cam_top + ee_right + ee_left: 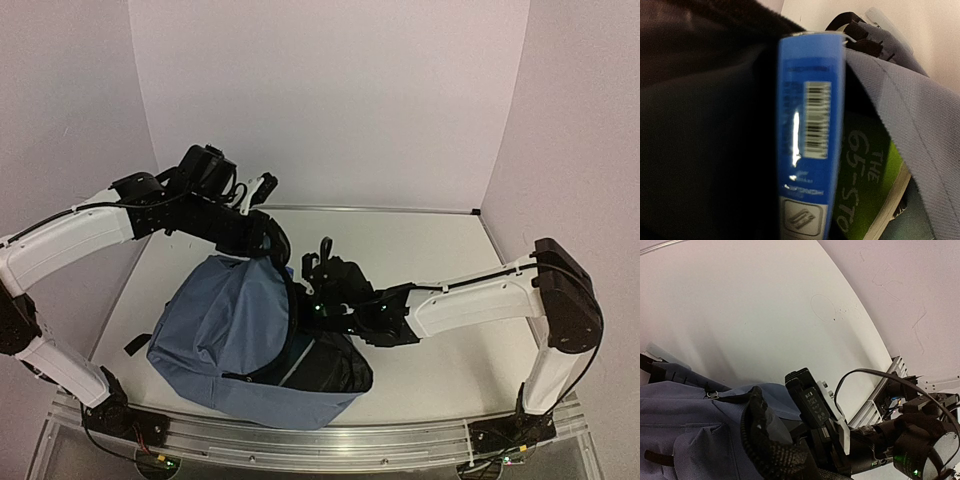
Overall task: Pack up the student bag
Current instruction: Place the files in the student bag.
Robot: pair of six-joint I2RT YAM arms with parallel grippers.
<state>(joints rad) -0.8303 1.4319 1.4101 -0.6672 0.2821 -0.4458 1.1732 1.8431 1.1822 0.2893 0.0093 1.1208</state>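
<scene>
The slate-blue student bag (225,330) lies in the middle of the table with its dark-lined mouth facing right. My left gripper (268,240) is at the bag's far upper rim and seems shut on the fabric edge (735,405), holding the mouth up. My right gripper (312,292) reaches into the mouth. Its wrist view is filled by a blue box (810,135) with a barcode, standing edge-on close in front of it, so it seems shut on that box. Its fingers are hidden. A green book (872,185) with handwritten lettering lies inside, against the bag's grey-blue wall (900,110).
The right arm's black gripper body (812,402) and cable show in the left wrist view, close beside the left finger (762,427). The white table (420,250) runs to walls at the back and both sides. A metal rail (330,440) lines the near edge.
</scene>
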